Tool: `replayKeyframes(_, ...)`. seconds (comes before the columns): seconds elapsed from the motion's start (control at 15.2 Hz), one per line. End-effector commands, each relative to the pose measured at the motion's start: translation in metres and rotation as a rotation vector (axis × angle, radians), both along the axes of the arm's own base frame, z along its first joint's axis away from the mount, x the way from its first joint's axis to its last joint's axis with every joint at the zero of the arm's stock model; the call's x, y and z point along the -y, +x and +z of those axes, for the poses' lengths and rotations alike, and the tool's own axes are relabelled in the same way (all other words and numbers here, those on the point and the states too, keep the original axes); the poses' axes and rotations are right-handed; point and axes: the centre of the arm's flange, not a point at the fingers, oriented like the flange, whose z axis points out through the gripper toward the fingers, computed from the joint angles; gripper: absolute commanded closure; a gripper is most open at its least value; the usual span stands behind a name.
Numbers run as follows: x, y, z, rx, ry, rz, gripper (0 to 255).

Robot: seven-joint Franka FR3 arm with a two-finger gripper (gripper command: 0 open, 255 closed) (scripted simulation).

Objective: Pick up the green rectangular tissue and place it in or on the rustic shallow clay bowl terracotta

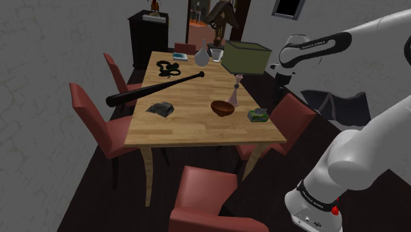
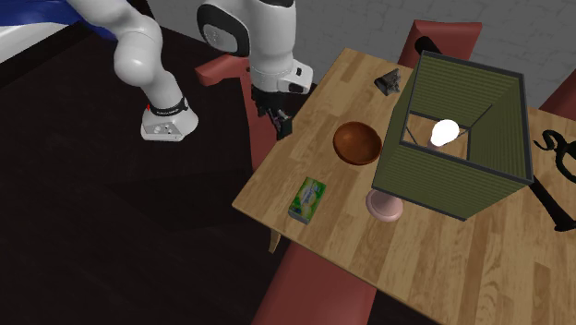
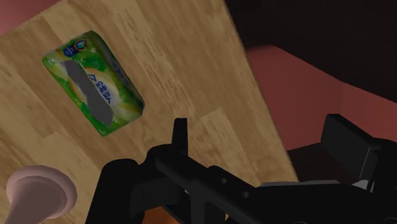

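The green rectangular tissue box lies flat near the corner of the wooden table. The reddish-brown shallow bowl stands a short way in from it, empty. My black gripper hangs open over the table's edge, above a red chair seat, with nothing between its fingers. It is apart from both box and bowl. In the shoulder view the hand shows just right of the lamp shade.
A table lamp with an olive shade and pink base stands beside the bowl and box. A black baseball bat, a small dark object and a vase lie farther across. Red chairs ring the table.
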Motion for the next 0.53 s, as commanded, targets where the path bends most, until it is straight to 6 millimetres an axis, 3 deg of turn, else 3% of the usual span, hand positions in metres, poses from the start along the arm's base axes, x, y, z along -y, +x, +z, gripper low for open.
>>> replayKeyframes(0.0,0.019,0.010,-0.015,0.003,0.013,0.034,0)
replayKeyframes(0.46,0.086,0.052,-0.070,0.013,0.062,0.135,0)
